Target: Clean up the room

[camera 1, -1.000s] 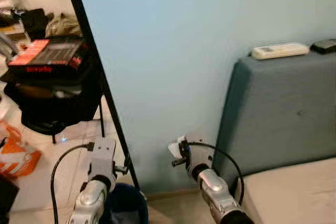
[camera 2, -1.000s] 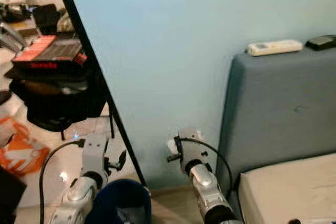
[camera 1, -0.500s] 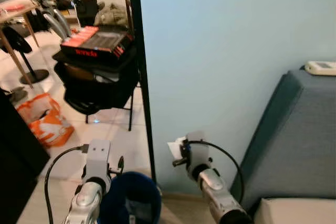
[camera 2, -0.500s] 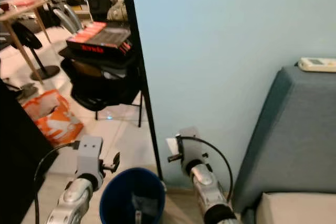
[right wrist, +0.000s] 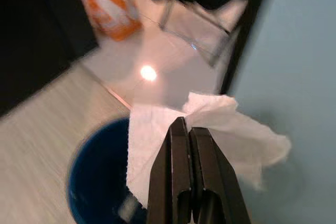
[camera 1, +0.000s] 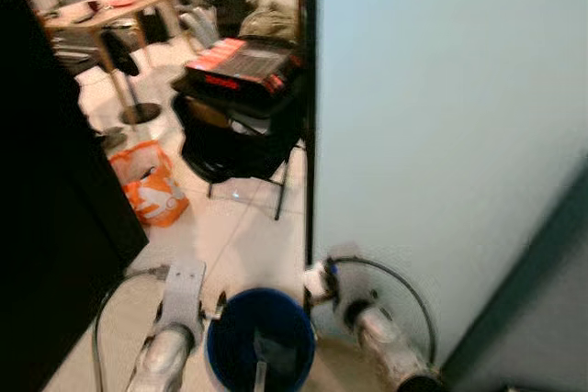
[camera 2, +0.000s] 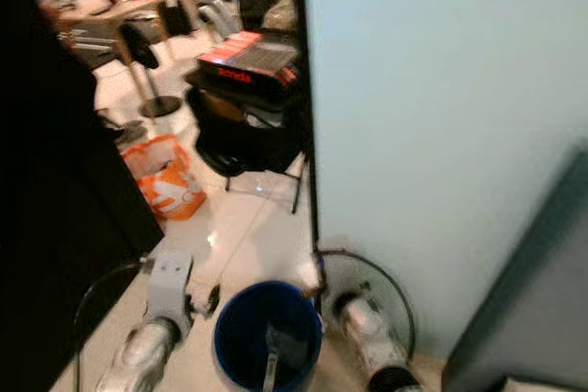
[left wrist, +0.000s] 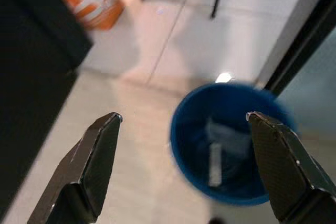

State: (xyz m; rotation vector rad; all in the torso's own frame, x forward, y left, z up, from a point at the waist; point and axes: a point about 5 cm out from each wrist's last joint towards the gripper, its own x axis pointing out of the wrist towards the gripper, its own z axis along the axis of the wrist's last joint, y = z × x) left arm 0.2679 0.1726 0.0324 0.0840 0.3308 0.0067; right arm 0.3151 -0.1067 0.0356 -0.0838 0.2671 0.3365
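- Since a second before, our head view had swung left: the sofa had slid partly out of frame, and the bin [camera 1: 260,341] sat fully in view between our arms.
- Our right gripper [right wrist: 185,129] was clamped on a white tissue [right wrist: 210,129], just beside the bin's rim and, as far as the blur let us judge, not yet over its opening.
- Our left gripper [left wrist: 184,145] hung spread wide, holding nothing, looking down at the bin.
- We judged that letting go there risked the light tissue drifting onto the floor [camera 1: 239,236] by the wall.
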